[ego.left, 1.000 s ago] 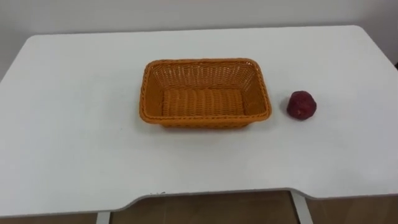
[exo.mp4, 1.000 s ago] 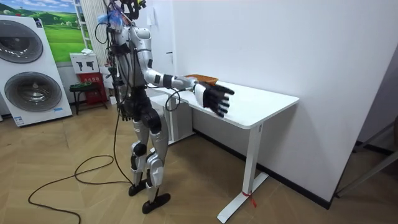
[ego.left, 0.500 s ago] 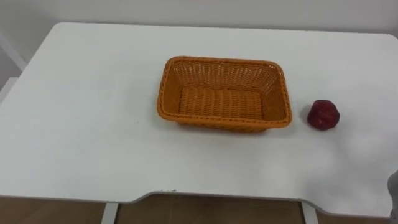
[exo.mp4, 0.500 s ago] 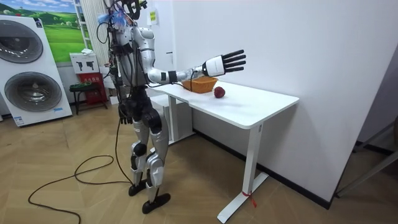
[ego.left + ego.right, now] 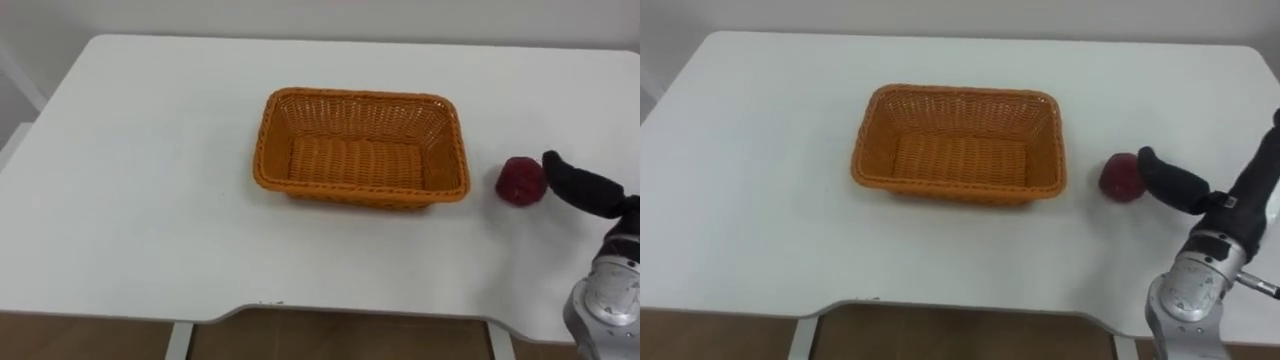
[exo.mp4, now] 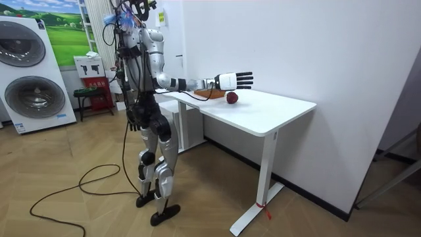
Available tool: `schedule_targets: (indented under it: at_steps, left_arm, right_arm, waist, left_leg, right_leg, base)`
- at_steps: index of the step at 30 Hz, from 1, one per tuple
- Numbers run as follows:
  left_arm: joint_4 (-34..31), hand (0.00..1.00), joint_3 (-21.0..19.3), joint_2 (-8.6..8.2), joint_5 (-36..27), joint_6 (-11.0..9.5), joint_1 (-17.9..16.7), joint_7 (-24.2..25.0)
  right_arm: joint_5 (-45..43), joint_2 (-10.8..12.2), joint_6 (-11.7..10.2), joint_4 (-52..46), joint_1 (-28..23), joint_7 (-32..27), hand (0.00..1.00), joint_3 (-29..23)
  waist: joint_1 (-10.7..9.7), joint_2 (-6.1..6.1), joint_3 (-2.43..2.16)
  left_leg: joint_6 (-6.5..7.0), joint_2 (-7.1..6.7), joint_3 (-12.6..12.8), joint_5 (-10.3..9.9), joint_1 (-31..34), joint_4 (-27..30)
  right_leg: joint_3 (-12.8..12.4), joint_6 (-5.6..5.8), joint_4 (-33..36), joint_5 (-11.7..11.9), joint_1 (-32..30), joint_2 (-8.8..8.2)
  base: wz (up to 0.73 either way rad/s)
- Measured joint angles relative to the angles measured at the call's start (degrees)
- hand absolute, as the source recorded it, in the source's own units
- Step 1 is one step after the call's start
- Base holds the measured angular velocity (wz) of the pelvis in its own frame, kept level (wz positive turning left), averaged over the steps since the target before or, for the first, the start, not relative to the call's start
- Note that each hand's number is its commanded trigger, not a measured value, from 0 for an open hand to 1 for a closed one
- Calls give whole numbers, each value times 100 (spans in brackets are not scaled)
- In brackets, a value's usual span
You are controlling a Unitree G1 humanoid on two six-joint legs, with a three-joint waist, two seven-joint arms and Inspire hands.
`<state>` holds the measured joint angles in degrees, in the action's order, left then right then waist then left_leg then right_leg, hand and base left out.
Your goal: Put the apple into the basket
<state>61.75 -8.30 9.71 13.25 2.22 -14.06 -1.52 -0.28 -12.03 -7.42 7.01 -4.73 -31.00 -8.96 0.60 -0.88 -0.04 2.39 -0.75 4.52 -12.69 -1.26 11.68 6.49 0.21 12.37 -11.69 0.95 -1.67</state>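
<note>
From the left eye view: could knock the dark red, lumpy apple (image 5: pixel 520 181) rolling across the desk (image 5: pixel 140 200) through an off-centre closing of the right hand (image 5: pixel 585 190); lies just beside the released, empty fingers, on their side toward the basket (image 5: pixel 360 97), contact unclear. From the room view: fingers straight and spread over it, with the left hand (image 6: pixel 132 119) hanging by the hip. From the right eye view: matte, roundish, uneven-skinned.

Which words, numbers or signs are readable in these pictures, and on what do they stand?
Basket, apple, table: no text on them.
White sign with red marks, beside the washing machines in the room view: too small to read.
Stickers on the washing machines: also too small to read.
</note>
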Motion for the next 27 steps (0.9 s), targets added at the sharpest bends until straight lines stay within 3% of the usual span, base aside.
schedule_targets:
  at_steps: [12, 22, 27]
  left_arm:
    - [0, 0, -2, -1, 11, 29, 0, 95]
    - [18, 0, -5, 1, -8, 28, -5, 111]
    - [17, 0, -1, 4, -16, 30, -9, 154]
  right_arm:
    - [-2, -9, 158, 187, 1, 731, 0, 97]
    - [-1, -74, 207, 847, 136, 1183, 0, 92]
    - [27, -267, 247, 1061, 158, 1379, 0, 94]
  waist:
    - [54, -4, -25]
    - [82, -17, 7]
    - [99, -57, 31]
  left_leg:
    - [0, 6, -8, 1, -35, -7]
    - [3, 7, -34, 4, -25, 14]
    - [3, 6, -63, 4, 4, 8]
  right_leg:
    - [20, -1, -73, 16, 72, -7]
    - [77, 0, -59, 38, 102, -16]
    - [86, 0, -67, 38, 86, -16]
  base:
    - [0]
    - [2]
    - [0]
